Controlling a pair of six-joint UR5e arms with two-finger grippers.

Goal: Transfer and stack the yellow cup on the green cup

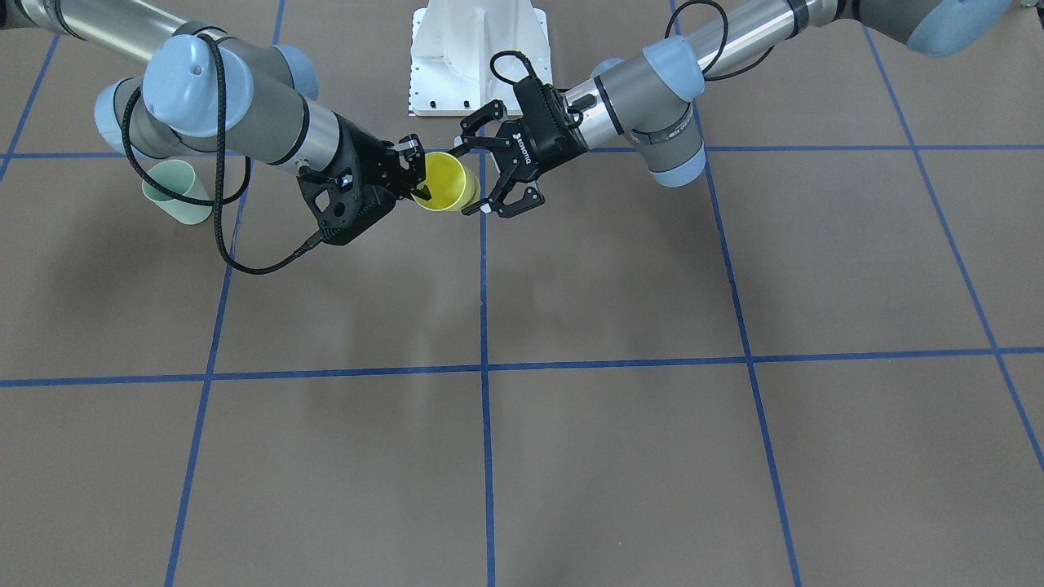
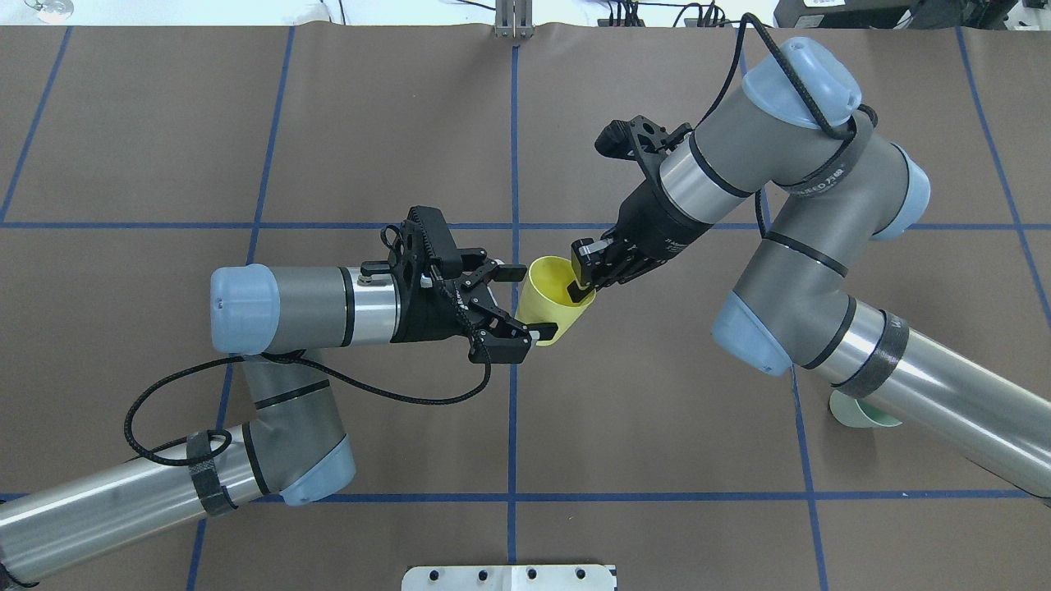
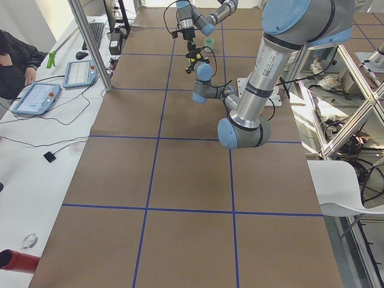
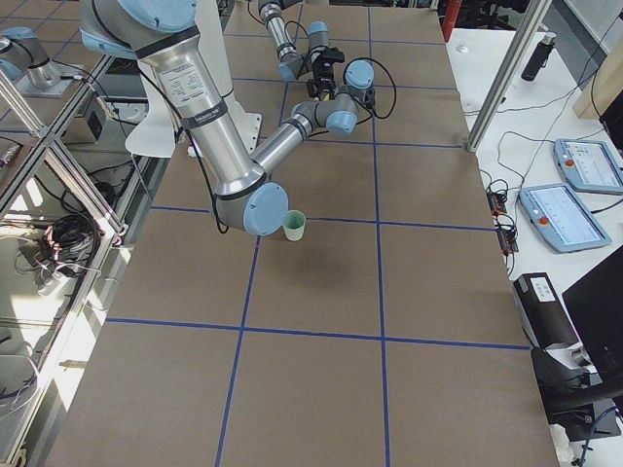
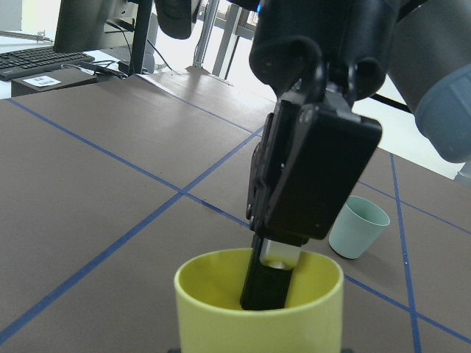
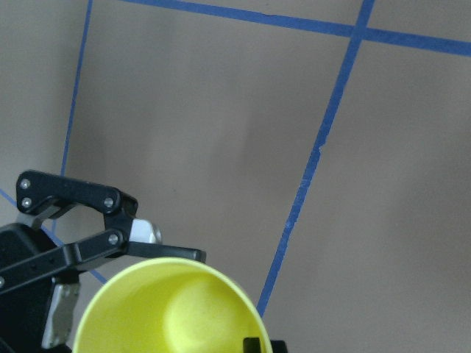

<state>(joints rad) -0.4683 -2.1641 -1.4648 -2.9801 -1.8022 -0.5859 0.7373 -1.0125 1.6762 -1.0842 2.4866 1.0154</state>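
My right pincer [image 2: 581, 287] is clamped on the yellow cup's [image 2: 552, 308] rim, one finger inside the mouth and one outside, holding it tilted in the air over the middle of the surface [image 2: 657, 427]. My left pincer [image 2: 530, 301] is spread wide, its fingers flanking the cup's lower body; I cannot tell whether they touch it. The green cup [image 2: 858, 414] stands upright well apart on my right, partly under my right forearm. A rim pinch is a thin hold, so I judge the cup could swivel or slip if a left finger snags it when we part. My forearm could also knock the green cup over as I swing round.
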